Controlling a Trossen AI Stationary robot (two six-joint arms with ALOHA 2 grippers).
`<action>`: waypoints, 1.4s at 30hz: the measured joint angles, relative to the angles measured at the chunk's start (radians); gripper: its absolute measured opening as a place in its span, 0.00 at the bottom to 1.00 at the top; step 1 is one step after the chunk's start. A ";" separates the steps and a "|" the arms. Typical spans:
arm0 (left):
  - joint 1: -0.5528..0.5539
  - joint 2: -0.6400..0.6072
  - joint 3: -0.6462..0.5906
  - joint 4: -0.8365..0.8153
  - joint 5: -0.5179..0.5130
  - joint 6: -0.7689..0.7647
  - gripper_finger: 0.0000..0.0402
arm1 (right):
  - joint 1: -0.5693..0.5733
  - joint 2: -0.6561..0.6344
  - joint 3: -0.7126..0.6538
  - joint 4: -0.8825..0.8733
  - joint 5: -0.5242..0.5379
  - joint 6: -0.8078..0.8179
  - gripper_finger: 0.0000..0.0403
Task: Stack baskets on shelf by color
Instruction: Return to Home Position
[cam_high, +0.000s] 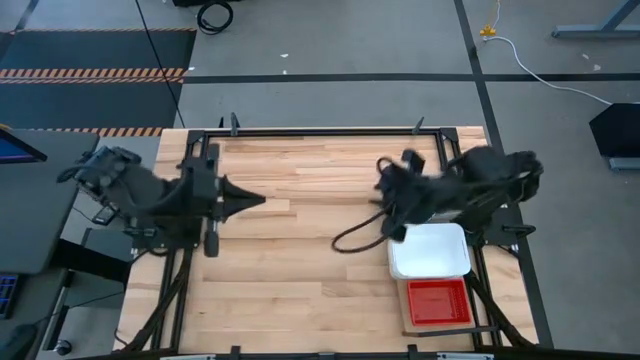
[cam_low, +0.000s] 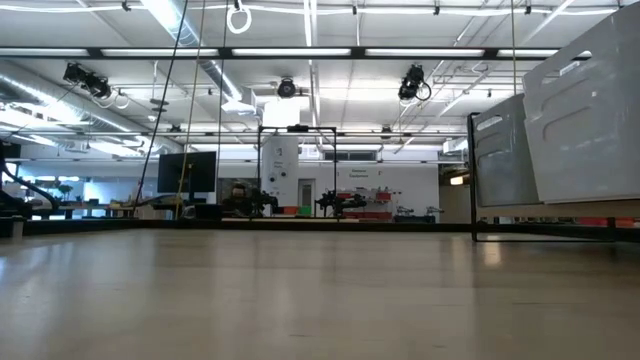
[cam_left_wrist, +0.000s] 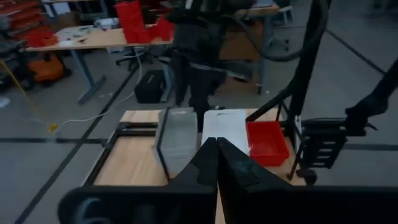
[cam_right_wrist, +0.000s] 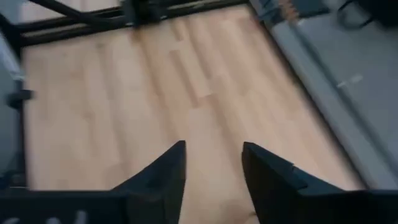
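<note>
The left pincer (cam_left_wrist: 216, 147) points level toward the right arm, fingers pressed together, while the right pincer (cam_right_wrist: 213, 149) tilts downward, fingers parted.

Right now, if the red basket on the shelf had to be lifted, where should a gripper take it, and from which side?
Probably by the rim of the red basket, from above, since its open mouth faces up. Pinch the wall facing the middle of the table; the white basket stack sits close beside another wall. The right gripper, open, is nearest.
</note>
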 joint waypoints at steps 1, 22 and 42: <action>0.020 0.000 0.000 0.014 0.025 0.016 0.01 | -0.015 -0.013 -0.001 0.000 0.009 -0.039 0.36; 0.441 -0.670 -1.453 1.286 0.455 -0.109 0.00 | -0.162 -0.617 -0.898 0.978 -0.270 -0.222 0.01; 0.541 -0.739 -1.951 1.722 0.506 -0.077 0.00 | -0.293 -0.757 -1.950 2.187 -0.446 -0.187 0.00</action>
